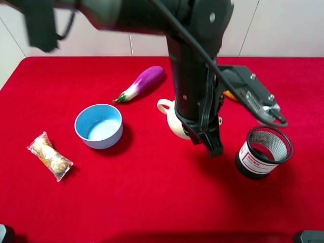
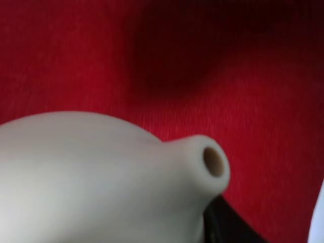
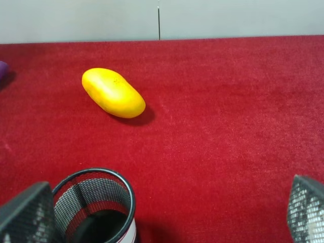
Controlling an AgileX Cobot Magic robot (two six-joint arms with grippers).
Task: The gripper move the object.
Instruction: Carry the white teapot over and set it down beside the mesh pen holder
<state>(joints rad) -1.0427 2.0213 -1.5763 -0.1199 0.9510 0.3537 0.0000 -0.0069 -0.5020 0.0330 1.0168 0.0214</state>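
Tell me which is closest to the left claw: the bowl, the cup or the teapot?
The white teapot: the left claw is right over it, hiding part of it. The blue bowl and mesh cup stand off to either side.

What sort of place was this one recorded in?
Likely a robot test bench rather than a home: a table under red cloth, plain white wall panels behind, and unrelated props spread apart, such as an eggplant and a mesh cup.
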